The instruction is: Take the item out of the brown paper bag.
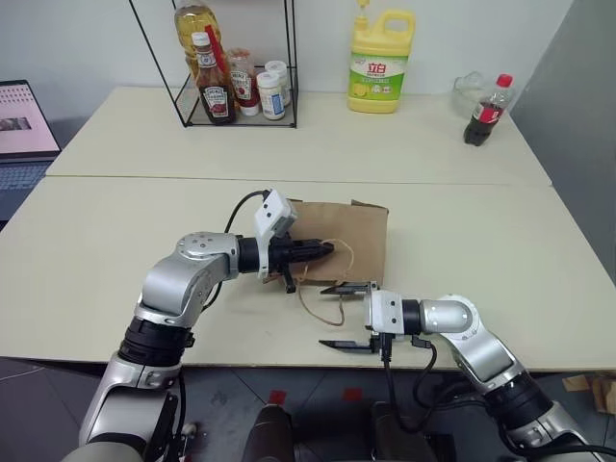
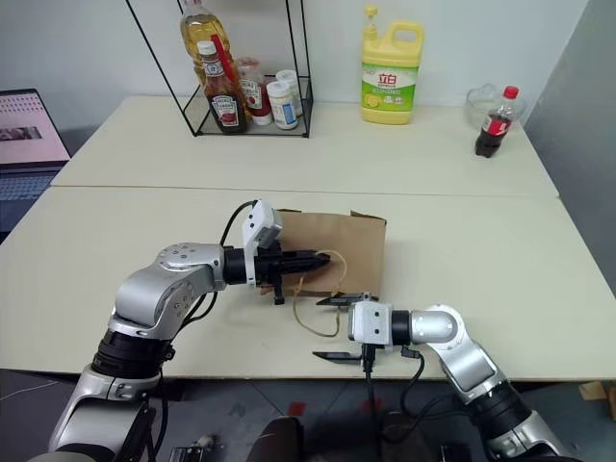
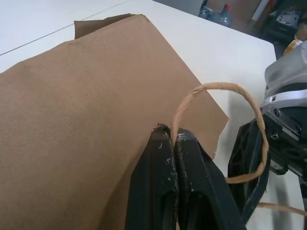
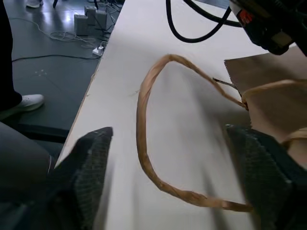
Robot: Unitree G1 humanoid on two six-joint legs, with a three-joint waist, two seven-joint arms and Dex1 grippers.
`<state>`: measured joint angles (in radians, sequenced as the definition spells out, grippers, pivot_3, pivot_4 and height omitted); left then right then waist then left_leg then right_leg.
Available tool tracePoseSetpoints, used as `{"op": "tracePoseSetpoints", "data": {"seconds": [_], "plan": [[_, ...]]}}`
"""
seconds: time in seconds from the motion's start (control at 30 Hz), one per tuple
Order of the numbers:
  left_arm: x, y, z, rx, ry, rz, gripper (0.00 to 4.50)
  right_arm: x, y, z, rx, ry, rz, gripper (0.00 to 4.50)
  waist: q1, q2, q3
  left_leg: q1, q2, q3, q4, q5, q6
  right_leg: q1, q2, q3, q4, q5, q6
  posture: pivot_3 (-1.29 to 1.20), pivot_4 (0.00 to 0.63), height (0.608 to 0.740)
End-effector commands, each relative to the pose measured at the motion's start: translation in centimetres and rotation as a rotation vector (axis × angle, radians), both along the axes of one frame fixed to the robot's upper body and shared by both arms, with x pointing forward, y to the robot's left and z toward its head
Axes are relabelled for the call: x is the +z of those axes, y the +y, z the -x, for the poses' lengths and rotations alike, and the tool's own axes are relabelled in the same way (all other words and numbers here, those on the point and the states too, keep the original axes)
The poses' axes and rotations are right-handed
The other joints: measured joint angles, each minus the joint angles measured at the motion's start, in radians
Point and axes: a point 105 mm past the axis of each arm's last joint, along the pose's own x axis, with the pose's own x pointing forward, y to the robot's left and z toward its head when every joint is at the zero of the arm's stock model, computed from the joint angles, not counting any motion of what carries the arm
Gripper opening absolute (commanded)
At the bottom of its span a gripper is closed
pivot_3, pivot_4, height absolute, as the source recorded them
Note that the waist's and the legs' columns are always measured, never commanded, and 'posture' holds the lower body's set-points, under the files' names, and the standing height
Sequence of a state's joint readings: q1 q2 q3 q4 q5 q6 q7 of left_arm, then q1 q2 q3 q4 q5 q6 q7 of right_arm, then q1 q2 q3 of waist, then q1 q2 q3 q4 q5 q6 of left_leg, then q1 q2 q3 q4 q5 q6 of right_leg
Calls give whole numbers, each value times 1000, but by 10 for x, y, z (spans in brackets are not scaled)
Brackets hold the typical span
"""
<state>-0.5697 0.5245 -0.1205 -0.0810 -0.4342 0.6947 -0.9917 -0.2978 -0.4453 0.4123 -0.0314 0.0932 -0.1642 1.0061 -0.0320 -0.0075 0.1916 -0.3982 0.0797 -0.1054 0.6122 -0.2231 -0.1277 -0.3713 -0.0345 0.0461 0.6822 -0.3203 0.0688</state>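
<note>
We see the brown paper bag (image 1: 342, 241) lying flat on the surface (image 1: 500, 250); our left claw (image 1: 325, 251) is clamped on its cord handle, our right claw (image 1: 346, 316) spread apart. The yellow jug (image 1: 380, 62) reads "立白".

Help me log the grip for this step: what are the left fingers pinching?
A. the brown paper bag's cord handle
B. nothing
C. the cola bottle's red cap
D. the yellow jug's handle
A: the left gripper has its fingers shut on the looped cord handle of the brown paper bag.
</note>
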Motion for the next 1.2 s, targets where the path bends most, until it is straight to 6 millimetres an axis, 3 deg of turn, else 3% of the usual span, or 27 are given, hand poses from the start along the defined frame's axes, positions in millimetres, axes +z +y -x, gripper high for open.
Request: {"op": "tracePoseSetpoints", "data": {"seconds": [0.03, 0.27, 0.4, 0.5, 0.83, 1.2], "plan": [[13, 1, 2, 1, -44, 21, 0, 7, 2, 2, 26, -24, -25, 2537, 0, 0, 0, 0, 0, 0, 0, 0, 0, 0, 0, 0, 0, 0, 0, 0, 150, 740], [20, 2, -6, 51, -34, 49, 0, 1, 1, 8, 51, -29, 5, 20, 0, 0, 0, 0, 0, 0, 0, 0, 0, 0, 0, 0, 0, 0, 0, 0, 150, 740], [26, 5, -19, 109, -24, 59, 0, -38, -16, 10, 87, -76, 259, 20, 1, 0, 0, 0, 0, 0, 0, 0, 0, 0, 0, 0, 0, 0, 0, 0, 150, 740], [35, 8, -33, 174, -20, 61, 0, -48, -24, 9, 98, -115, 330, 20, 1, 0, 0, 1, 0, 0, 0, 0, 0, 1, 0, 0, 0, 0, 0, 0, 150, 740], [77, 4, -62, 299, -9, 144, 0, -57, -32, 6, 115, -199, 421, 20, 0, -3, -3, 1, 0, -1, 1, 0, 0, 2, 0, -1, 0, 0, 0, 0, 150, 740], [114, 4, -73, 343, -53, 222, 0, -56, -38, -1, 68, -173, 421, 20, 2, -3, -3, 3, 0, -1, 1, 0, 0, 4, 0, -1, 0, 0, 1, 0, 150, 740]]}}
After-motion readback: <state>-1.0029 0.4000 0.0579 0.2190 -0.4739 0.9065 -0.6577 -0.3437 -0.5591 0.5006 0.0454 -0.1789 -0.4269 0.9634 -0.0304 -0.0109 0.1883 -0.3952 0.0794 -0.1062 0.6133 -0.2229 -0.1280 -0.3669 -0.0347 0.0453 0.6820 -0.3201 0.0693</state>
